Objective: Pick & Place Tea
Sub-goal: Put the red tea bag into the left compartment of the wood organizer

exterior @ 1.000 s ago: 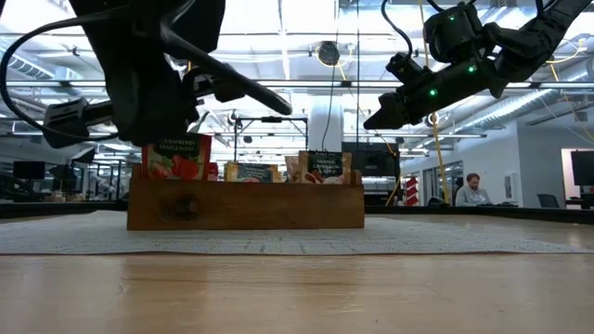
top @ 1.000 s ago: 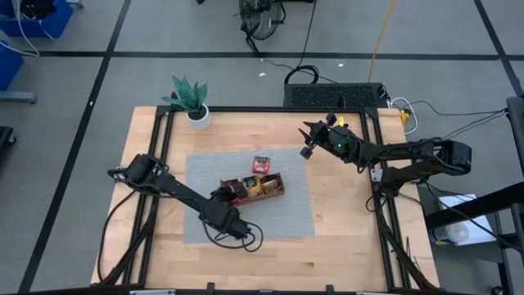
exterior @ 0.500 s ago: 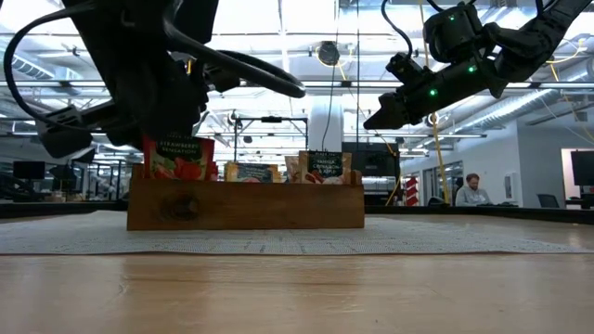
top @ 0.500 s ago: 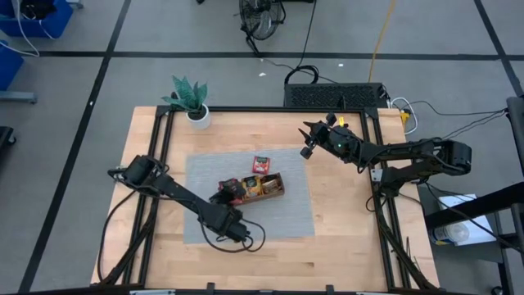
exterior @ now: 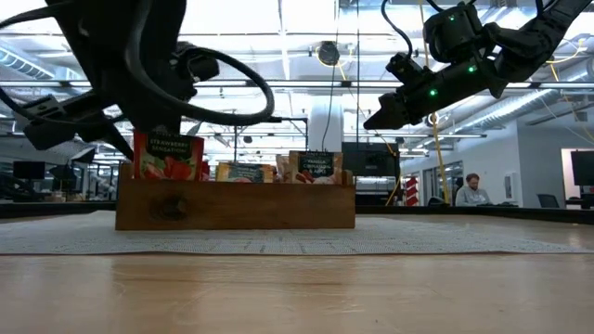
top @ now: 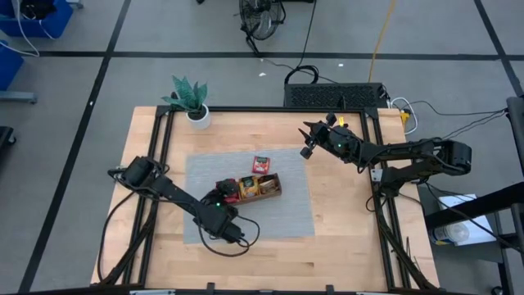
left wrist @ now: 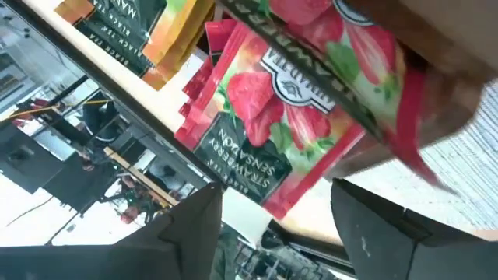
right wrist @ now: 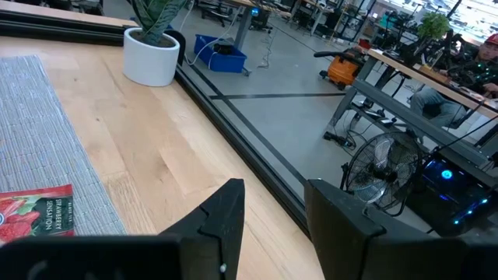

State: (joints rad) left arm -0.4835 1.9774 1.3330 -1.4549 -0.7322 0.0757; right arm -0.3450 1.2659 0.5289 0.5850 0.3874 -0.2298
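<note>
A wooden tray [top: 274,190] with three compartments sits on a grey mat [top: 286,215] in the middle of the table. The left gripper [top: 223,197] is at the tray's left end, fingers [left wrist: 194,233] spread apart on either side of a red strawberry sachet [left wrist: 311,117] and not pinching it. That sachet stands upright in the left compartment [exterior: 167,155], with more red ones behind it. The middle compartment holds orange-yellow sachets [exterior: 243,172] and the right one pale beige sachets [exterior: 314,167]; how many stand in each stack cannot be counted. One more red sachet [top: 261,164] lies flat on the mat just behind the tray. The right gripper [top: 309,141] hovers well apart, above the bare table towards the back right; its fingers [right wrist: 218,218] stand partly apart and hold nothing. There is one tray, one mat, one potted plant [top: 191,102] and two arms. Risks, as a judgement: as the left gripper pulls away, a finger could catch the standing sachet and tip or drag it out, or nudge the tray across the mat.
</note>
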